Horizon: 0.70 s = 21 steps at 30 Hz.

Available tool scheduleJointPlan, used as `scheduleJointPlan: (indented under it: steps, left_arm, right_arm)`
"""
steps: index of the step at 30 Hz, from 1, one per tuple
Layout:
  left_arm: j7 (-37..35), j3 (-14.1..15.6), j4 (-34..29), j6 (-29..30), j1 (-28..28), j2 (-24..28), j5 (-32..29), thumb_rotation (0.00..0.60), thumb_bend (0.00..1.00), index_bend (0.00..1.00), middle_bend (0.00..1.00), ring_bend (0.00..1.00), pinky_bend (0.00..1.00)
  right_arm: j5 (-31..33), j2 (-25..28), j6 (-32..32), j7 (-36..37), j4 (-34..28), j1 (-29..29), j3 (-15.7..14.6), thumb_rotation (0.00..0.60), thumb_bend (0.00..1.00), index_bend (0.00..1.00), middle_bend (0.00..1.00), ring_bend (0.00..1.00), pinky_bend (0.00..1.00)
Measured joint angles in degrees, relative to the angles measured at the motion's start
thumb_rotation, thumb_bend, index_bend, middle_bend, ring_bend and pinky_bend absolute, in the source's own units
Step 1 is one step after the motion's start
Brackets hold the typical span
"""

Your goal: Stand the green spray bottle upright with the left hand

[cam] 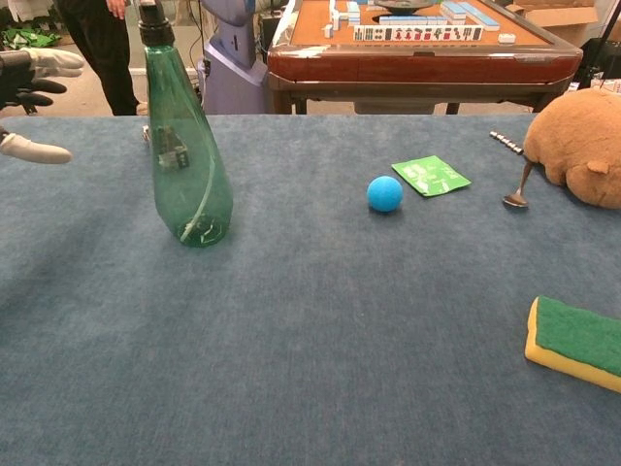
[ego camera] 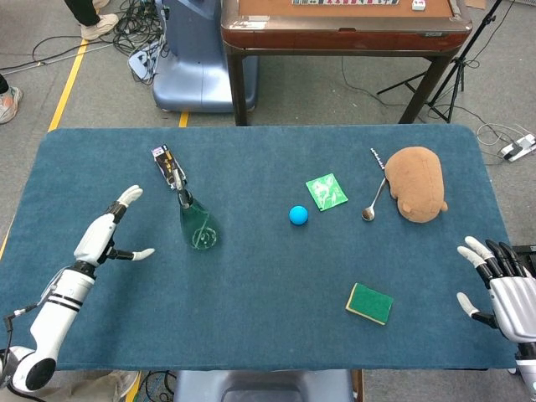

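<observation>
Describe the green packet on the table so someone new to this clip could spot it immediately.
Start at the brown plush toy near the far right of the blue table. To its left lies a spoon, then the green packet, with a blue ball just beside it. It is the only flat, square, printed thing there; the green sponge is thicker and nearer the front edge.

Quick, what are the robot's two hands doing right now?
Left hand: open, holding nothing, apart from the bottle.
Right hand: open, holding nothing.
</observation>
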Motion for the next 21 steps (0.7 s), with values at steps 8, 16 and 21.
scheduleJointPlan:
  steps: [8, 16, 21]
  left_arm:
    - [15.2, 2.7, -3.0, 9.5, 5.8, 2.8, -0.6, 0.6, 0.05, 0.05, 0.0, 0.0, 0.0]
    - [27.5, 6.8, -4.5, 20.4, 13.4, 3.9, 1.9, 0.6, 0.05, 0.07, 0.0, 0.0, 0.0]
    - [32.8, 8.8, -6.1, 24.6, 16.5, 4.2, 4.1, 0.6, 0.05, 0.07, 0.0, 0.0, 0.0]
  right_arm:
    - [0.1, -0.4, -0.9, 1.0, 1.0, 0.5, -0.1, 0.6, 0.3, 0.19, 0.12, 0.0, 0.0]
    - [-0.4, -0.6, -1.3, 2.2, 1.8, 0.8, -0.3, 0.6, 0.3, 0.21, 0.13, 0.0, 0.0]
    - [-1.3, -1.8, -0.6, 3.3, 3.2, 0.9, -0.3, 0.6, 0.3, 0.23, 0.15, 0.0, 0.0]
